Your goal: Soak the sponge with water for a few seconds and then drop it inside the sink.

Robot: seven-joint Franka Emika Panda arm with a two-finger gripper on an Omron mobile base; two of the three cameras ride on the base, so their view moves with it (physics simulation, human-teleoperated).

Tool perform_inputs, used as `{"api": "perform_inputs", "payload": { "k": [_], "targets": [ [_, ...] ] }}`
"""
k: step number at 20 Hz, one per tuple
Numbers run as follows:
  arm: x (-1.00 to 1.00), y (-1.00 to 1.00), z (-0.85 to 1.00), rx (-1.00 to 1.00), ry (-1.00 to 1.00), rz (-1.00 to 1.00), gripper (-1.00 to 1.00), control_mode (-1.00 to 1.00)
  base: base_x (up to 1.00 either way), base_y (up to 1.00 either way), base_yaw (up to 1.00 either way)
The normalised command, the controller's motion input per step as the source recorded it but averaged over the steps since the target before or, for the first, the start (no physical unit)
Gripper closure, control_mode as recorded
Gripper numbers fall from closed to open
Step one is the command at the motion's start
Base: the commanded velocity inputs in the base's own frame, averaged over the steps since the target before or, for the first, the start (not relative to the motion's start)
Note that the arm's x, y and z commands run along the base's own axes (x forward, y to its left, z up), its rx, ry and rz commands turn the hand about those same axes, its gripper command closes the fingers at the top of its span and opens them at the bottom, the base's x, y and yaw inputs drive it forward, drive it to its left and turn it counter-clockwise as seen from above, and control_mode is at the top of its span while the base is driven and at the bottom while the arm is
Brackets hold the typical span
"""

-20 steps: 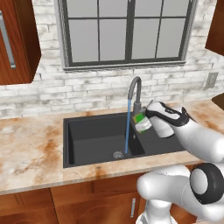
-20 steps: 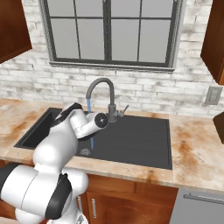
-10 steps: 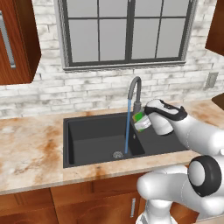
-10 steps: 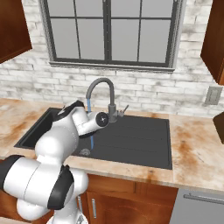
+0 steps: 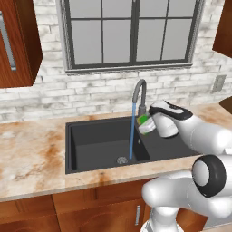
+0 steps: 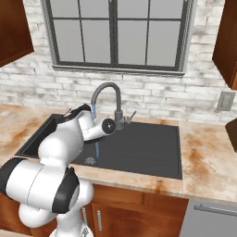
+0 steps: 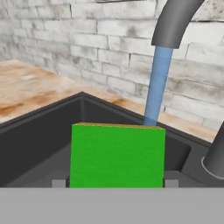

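I am holding the sponge (image 7: 117,155) in the gripper (image 5: 146,124), whose fingers are closed against the sponge's two sides, at the centre of the left base view just right of the water (image 5: 132,133). In the hand view, the green block is sitting at lower centre, with the blue stream dropping from the faucet (image 7: 175,22) at upper right and disappearing behind the sponge's far edge, toward its right corner. From this angle I cannot tell whether the water is actually striking the sponge or passing just beyond it.

I am judging the soak to be the step in hand. To do it well, I am aiming to nudge the sponge so the stream lands on its face rather than skimming its edge, and to keep the grip firm and the hand steady there for a few seconds. The sink (image 5: 90,142) is lying open below, lower left of the gripper, so a release over the basin should land inside, clear of the counter (image 5: 31,154).
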Motion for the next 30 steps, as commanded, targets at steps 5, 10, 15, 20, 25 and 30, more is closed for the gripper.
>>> {"api": "perform_inputs", "payload": {
  "k": [5, 10, 15, 20, 25, 30],
  "targets": [
    [0.25, 0.00, -0.07, 0.00, -0.01, 0.00, 1.00, -1.00, 0.00, 0.00, 0.00],
    [0.11, 0.00, -0.06, 0.00, 0.00, 0.00, 1.00, -1.00, 0.00, 0.00, 0.00],
    [0.15, 0.00, -0.14, 0.00, -0.01, 0.00, 1.00, -1.00, 0.00, 0.00, 0.00],
    [0.11, 0.00, -0.12, 0.00, -0.01, 0.00, 1.00, -1.00, 0.00, 0.00, 0.00],
    [0.00, 0.00, -0.09, 0.00, 0.00, 0.00, 1.00, -1.00, 0.00, 0.00, 0.00],
    [0.01, 0.00, -0.14, 0.00, -0.03, 0.00, 1.00, -1.00, 0.00, 0.00, 0.00]
  ]
}}
